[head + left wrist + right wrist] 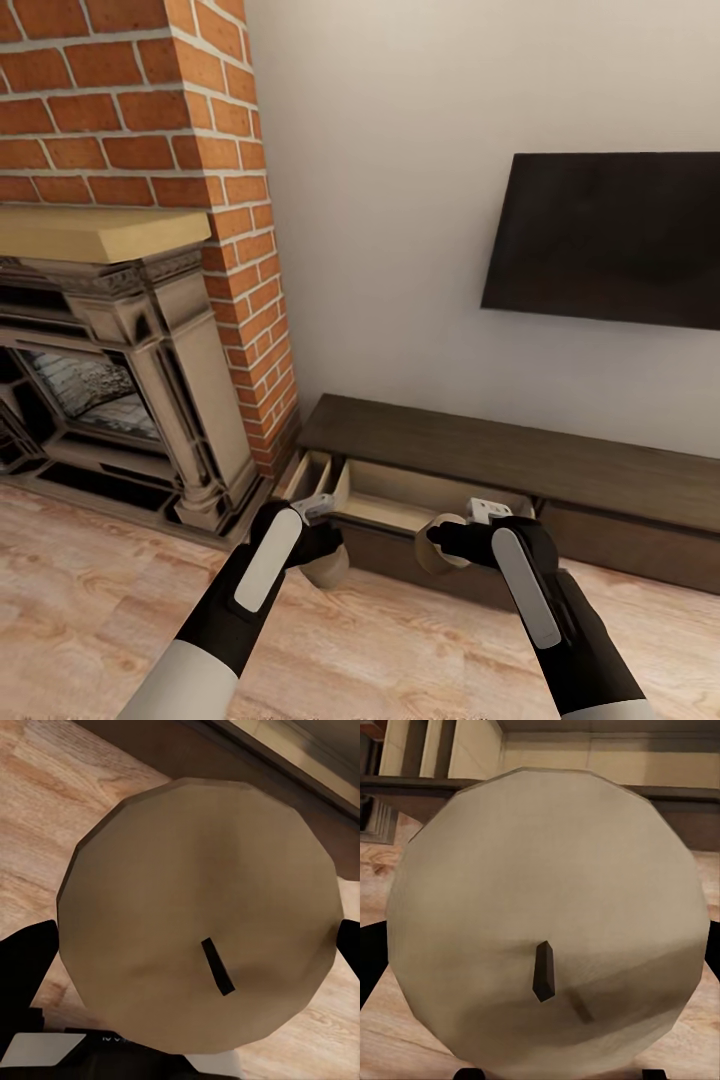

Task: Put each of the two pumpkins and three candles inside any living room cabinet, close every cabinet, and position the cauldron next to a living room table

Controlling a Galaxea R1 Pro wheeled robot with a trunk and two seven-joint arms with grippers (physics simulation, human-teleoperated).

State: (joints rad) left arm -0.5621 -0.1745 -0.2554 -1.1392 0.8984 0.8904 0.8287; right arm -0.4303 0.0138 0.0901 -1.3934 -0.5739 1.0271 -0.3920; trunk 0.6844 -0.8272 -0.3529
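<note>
— What did the head view give you?

— Both my arms reached forward and down toward the cabinet (pixel 520 470), whose left drawer (pixel 400 497) stood open. My left gripper (pixel 322 545) carried a candle (pixel 328 568) over the floor (pixel 400 640) just in front of it; my right gripper (pixel 455 545) held the second candle (pixel 438 540) at the drawer's near edge.

— And the left wrist?

— Black fingers (pixel 26 967) pressed either side of the candle (pixel 195 915), wick (pixel 216 966) facing me.

— Right wrist?

— Same grip: fingers (pixel 371 960) clamped on its candle (pixel 547 922), the open drawer (pixel 607 757) beyond.
</note>
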